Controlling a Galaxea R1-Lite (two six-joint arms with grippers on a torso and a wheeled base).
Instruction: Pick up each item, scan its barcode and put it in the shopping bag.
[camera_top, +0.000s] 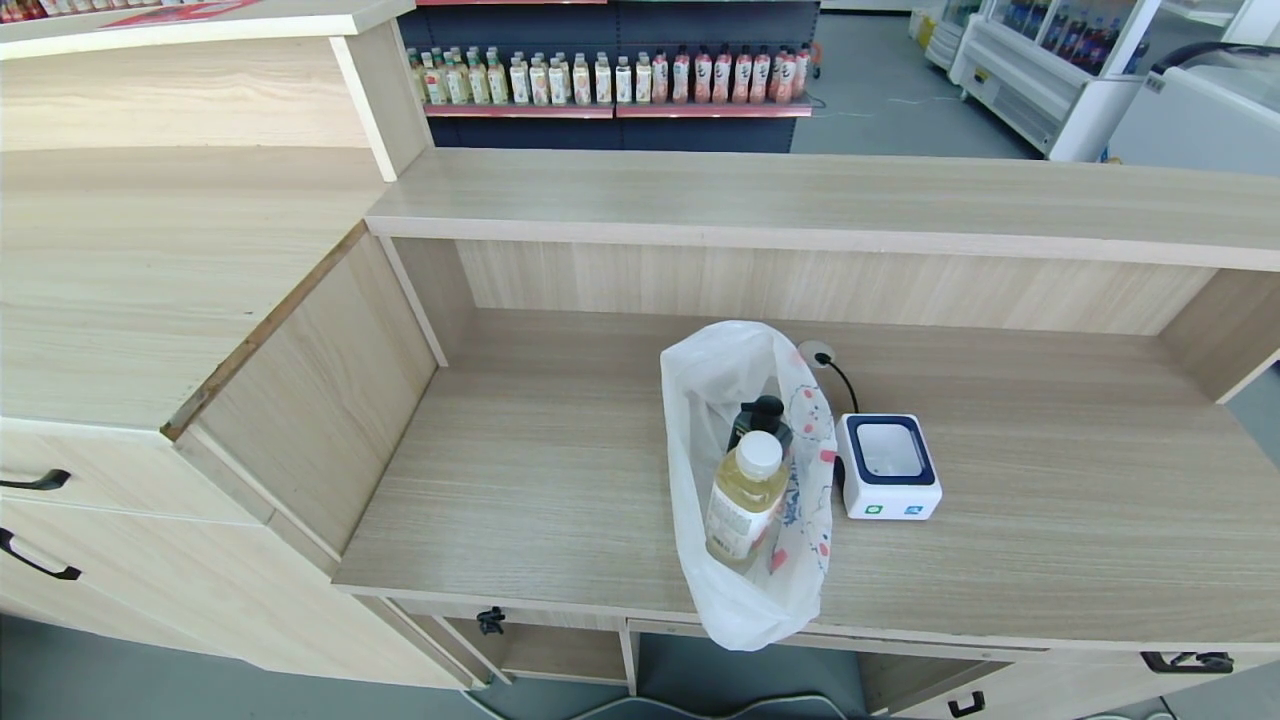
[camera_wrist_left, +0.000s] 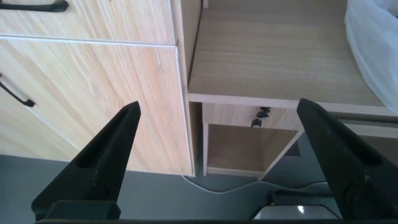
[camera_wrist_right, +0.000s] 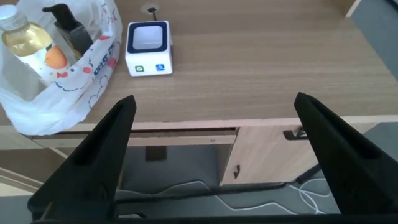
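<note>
- Our left gripper (camera_wrist_left: 219, 106) and right gripper (camera_wrist_right: 214, 98) are wide open, holding nothing
- The juice bottle (camera_top: 745, 495) and spray bottle (camera_top: 762, 415) sit in the shopping bag (camera_top: 700, 400)
- The bag hangs over the counter (camera_top: 1000, 560) edge; we fear a bump could drop it

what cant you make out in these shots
- Head view: the dark bottle, its body hidden behind the yellow drink bottle and the shopping bag wall.
- Head view: any barcode on the drink bottle's label, too small.
- Left wrist view: most of the shopping bag, cut off by the edge.
</note>
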